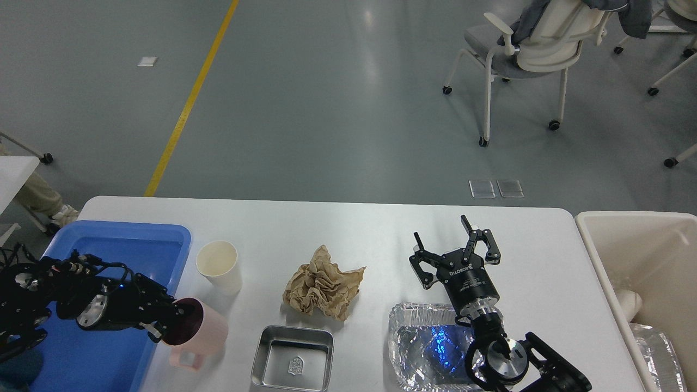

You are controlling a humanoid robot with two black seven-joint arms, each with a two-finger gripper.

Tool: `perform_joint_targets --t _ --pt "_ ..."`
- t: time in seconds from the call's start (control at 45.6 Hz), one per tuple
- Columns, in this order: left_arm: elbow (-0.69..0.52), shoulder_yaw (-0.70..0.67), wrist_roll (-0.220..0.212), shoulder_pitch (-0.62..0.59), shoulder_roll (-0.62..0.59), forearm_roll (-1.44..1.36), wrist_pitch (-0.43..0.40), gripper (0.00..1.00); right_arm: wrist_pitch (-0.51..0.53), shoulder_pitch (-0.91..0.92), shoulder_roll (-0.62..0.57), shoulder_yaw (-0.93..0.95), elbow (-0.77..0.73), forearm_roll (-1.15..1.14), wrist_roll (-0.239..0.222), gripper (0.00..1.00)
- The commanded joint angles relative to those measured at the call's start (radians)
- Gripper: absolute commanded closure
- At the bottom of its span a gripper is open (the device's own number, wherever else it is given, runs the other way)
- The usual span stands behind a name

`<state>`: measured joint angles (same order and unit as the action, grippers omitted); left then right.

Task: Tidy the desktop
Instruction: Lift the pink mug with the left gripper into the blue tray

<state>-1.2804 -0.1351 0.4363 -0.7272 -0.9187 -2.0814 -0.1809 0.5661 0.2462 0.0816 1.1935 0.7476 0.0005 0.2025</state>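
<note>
The left gripper (166, 321) is holding the pink mug (196, 329) at its rim, fingers clamped on it, tilted, beside the blue tray (136, 239) at the white worktop's (326, 228) left edge. The right gripper (454, 245) is hovering near the right edge, fingers apart.

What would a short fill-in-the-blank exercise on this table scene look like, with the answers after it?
1. The left gripper grips the rim of the ____ mug.
2. The crumpled brown paper lies on the ____ desktop.
3. The right gripper is ____, holding nothing.
4. The paper cup stands beside the ____ tray.

Answers: pink; white; open; blue
</note>
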Motion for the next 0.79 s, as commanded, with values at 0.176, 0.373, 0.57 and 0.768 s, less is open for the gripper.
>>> perform_joint_targets --t 0.176,0.373,0.57,0.768 --pt "-0.335 -0.09 0.005 -0.001 -0.317 0.155 -0.002 0.96 0.0 0.001 0.004 0.0 -0.002 -0.002 0.0 0.0" --pt "-0.412 -0.101 0.045 -0.001 -0.506 0.271 0.011 0.96 0.0 0.002 0.003 0.0 -0.004 -0.002 0.0 0.0" --pt "-0.425 -0.092 0.088 -0.001 -0.634 0.333 0.054 0.96 0.0 0.001 0.003 0.0 -0.004 -0.002 0.0 0.0" --pt "-0.425 -0.097 0.124 -0.008 -0.762 0.409 0.054 0.96 0.0 -0.001 0.003 -0.002 -0.004 -0.002 0.0 0.0"
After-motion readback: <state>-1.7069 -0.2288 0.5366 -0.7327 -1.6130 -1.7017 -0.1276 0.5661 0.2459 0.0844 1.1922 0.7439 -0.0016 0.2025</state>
